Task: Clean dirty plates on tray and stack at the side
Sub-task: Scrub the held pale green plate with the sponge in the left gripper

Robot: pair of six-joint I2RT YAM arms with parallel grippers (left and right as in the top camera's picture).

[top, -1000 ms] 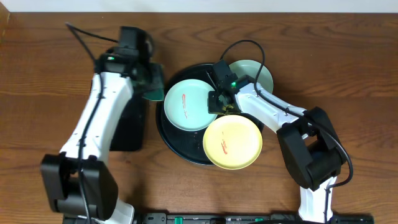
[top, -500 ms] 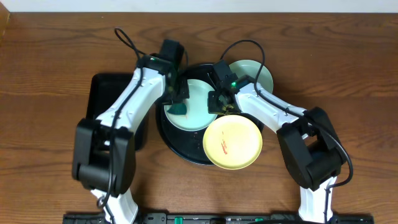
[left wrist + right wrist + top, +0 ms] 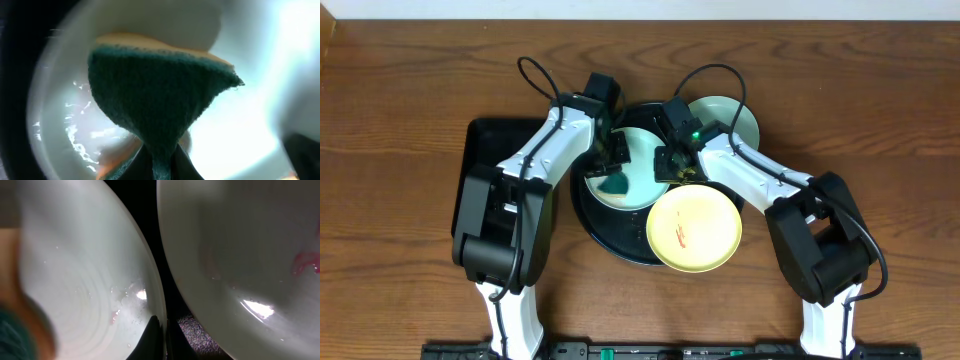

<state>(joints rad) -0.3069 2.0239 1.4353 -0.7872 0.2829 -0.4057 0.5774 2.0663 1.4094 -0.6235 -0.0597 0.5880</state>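
The round black tray (image 3: pixel 588 222) holds a pale blue-green plate (image 3: pixel 638 190) at its left and a pale yellow plate (image 3: pixel 695 228) with a red smear at its lower right. A second blue-green plate (image 3: pixel 740 118) lies at the tray's far right rim. My left gripper (image 3: pixel 612 168) is shut on a green and orange sponge (image 3: pixel 614 183), pressed on the blue-green plate; the sponge (image 3: pixel 160 95) fills the left wrist view. My right gripper (image 3: pixel 670 165) is shut on that plate's right rim (image 3: pixel 157 315). The yellow plate (image 3: pixel 240 245) lies beside it.
A rectangular black tray (image 3: pixel 485 150) lies left of the round tray, partly under my left arm. The wooden table (image 3: pixel 880 120) extends on all sides.
My left arm swung right from the rectangular tray with the sponge and brought it down onto the blue-green plate. My right gripper has stayed on the plate's rim.
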